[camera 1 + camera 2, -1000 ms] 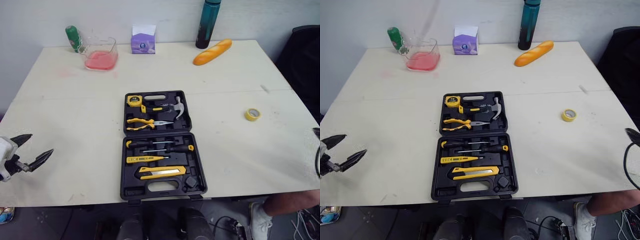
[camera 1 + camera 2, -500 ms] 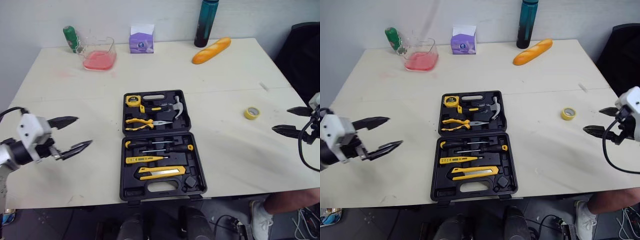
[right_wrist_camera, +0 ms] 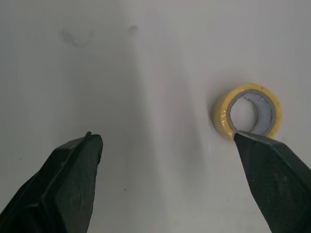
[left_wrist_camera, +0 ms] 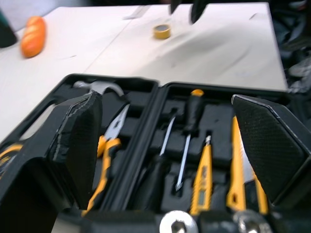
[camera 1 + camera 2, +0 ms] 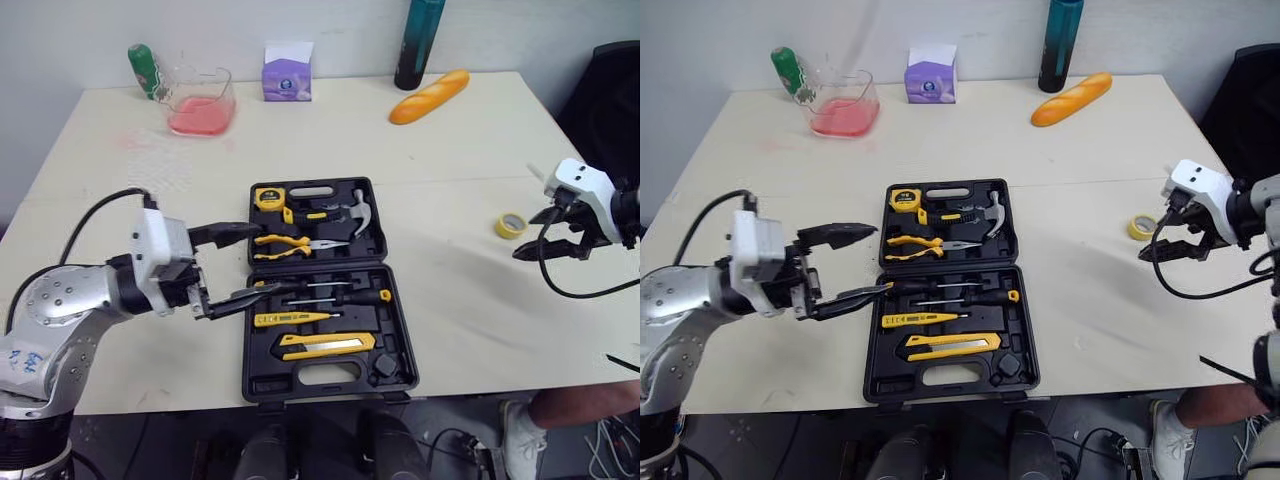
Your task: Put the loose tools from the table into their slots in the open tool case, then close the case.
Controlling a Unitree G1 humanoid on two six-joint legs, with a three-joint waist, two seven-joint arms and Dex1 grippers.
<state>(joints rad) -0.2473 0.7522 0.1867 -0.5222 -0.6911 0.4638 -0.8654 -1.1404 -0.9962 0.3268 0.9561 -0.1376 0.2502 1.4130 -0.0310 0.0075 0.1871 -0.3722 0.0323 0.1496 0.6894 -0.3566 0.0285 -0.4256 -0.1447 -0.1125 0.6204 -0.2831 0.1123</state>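
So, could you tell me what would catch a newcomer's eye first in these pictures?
The open black tool case in the middle of the table, its slots lined with yellow-handled tools, draws the eye first. The left tool hovers open at the case's left edge, while the right tool is open beside a yellow tape roll lying loose on the table to the case's right.

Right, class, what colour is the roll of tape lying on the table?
Yellow, with a grey inside; the right wrist view shows the roll of tape best.
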